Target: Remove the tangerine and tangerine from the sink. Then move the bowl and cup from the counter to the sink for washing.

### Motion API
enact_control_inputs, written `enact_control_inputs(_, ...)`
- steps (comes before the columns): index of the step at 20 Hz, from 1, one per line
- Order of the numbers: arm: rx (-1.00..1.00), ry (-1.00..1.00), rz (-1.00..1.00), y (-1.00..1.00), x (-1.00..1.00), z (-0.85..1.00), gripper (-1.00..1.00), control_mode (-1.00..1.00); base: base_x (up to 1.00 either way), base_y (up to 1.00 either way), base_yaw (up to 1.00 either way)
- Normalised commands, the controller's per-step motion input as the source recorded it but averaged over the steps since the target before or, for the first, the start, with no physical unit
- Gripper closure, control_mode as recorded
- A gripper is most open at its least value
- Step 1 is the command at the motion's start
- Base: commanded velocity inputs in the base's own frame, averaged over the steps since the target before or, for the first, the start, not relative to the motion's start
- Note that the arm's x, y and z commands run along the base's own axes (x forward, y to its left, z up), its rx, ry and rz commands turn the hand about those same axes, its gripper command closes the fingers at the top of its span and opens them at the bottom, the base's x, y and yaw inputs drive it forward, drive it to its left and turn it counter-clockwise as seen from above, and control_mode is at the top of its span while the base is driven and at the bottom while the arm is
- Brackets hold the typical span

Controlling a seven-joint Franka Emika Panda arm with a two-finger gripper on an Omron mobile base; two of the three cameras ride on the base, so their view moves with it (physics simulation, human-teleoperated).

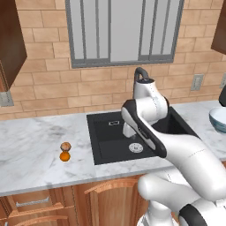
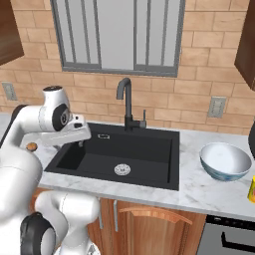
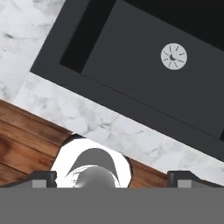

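now we hold our gripper (image 3: 112,177) over the front left edge of the sink (image 3: 131,83), jaws spread wide and pinching nothing. past the fingertips (image 3: 43,178) lie the marble counter (image 3: 109,127) lip, then the black basin floor with its silver drain (image 3: 173,56). well off to the left of the jaws, a tangerine and a small brown item sit touching on the counter. far to the right, beyond the sink, rests the bowl (image 2: 225,160), with the yellow cup (image 2: 251,189) just beside it.
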Motion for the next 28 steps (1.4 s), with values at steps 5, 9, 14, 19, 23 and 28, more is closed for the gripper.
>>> enact_control_inputs(5, -0.02, 0.01, 0.05, -0.38, -0.10, 0.07, -1.00, -1.00, 0.00, 0.00, 0.00)
enact_control_inputs(9, -0.01, 0.01, 0.00, -0.38, -0.08, 0.08, -1.00, -1.00, 0.00, 0.00, 0.00)
enact_control_inputs(14, 0.00, 0.08, 0.00, -0.35, -0.06, 0.10, -1.00, -1.00, 0.00, 0.00, 0.00)
enact_control_inputs(19, 0.00, 0.06, 0.00, -0.35, -0.01, 0.07, -1.00, -1.00, 0.00, 0.00, 0.00)
enact_control_inputs(23, 0.00, 0.01, 0.00, -0.40, 0.00, 0.05, -1.00, -1.00, 0.00, 0.00, 0.00)
enact_control_inputs(28, -0.01, 0.00, 0.00, -0.43, -0.03, 0.02, -1.00, -1.00, 0.00, 0.00, 0.00)
